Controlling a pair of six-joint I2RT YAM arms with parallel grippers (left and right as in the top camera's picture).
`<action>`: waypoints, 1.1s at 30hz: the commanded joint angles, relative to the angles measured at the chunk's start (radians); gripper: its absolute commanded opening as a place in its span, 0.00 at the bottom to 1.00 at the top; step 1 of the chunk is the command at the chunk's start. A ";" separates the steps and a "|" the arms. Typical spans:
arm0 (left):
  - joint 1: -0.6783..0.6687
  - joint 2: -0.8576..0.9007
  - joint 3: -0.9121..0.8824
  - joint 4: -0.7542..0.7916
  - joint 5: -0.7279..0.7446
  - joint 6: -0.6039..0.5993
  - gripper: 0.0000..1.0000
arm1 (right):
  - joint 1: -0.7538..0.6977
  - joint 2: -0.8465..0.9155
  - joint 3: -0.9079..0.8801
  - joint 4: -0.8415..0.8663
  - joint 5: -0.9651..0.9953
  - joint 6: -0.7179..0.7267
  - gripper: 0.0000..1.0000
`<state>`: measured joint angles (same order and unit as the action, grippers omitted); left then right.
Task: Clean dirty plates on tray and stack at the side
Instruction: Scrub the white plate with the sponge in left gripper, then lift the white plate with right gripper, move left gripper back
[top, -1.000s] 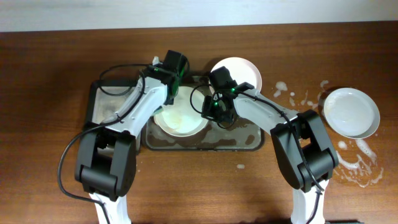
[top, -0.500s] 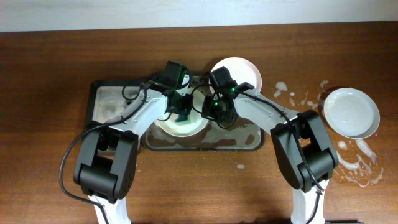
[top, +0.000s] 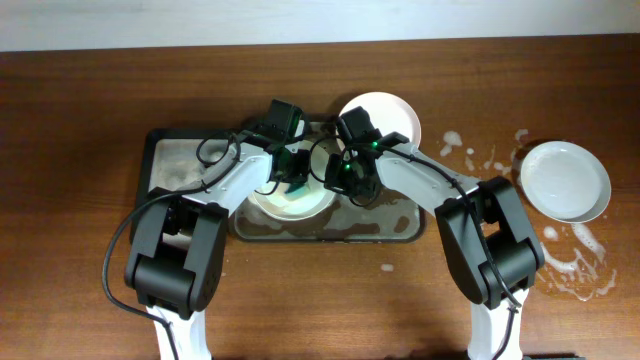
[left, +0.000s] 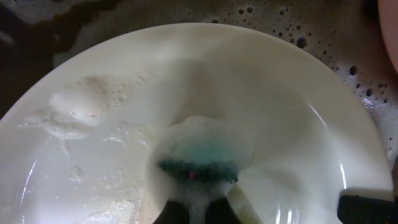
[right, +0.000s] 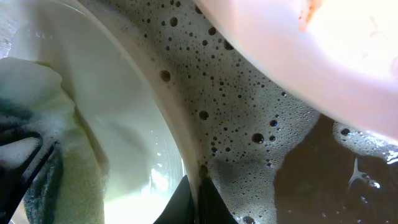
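A white soapy plate (top: 285, 200) lies in the large dark tray (top: 390, 228). My left gripper (top: 297, 180) is shut on a green sponge (left: 199, 167) covered in foam, pressed on the plate's inner surface (left: 124, 93); its fingers (left: 199, 213) show at the bottom edge. My right gripper (top: 341, 180) is shut on the plate's right rim (right: 186, 155), with its fingertips (right: 198, 200) pinching it. The sponge also shows in the right wrist view (right: 46, 177). A second white plate (top: 388, 115) with an orange streak (right: 323, 43) rests at the tray's back edge. A pale plate (top: 565, 180) sits on the foamy tabletop at the right.
A smaller tray (top: 165, 165) stands to the left of the large tray. Bubbly foam and brown water (right: 249, 130) cover the large tray's floor. White foam spatters (top: 570, 262) lie on the wood around the right plate.
My left gripper has moved right from the plate's back-left edge onto the plate with the sponge. The right gripper has held the rim still.
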<state>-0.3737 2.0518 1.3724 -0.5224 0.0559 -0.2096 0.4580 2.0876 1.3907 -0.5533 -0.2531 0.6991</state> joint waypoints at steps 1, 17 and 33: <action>0.004 0.058 -0.012 -0.016 -0.100 0.014 0.01 | -0.008 0.029 -0.028 -0.024 0.074 -0.011 0.04; 0.006 0.093 -0.031 -0.088 -0.538 0.159 0.01 | -0.008 0.029 -0.028 -0.024 0.070 -0.011 0.04; 0.003 0.075 0.410 -0.412 -0.695 0.143 0.01 | -0.008 0.029 -0.028 -0.026 0.071 -0.014 0.04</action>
<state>-0.3672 2.1250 1.7351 -0.9104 -0.6510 -0.0597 0.4618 2.0880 1.3907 -0.5571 -0.2634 0.6956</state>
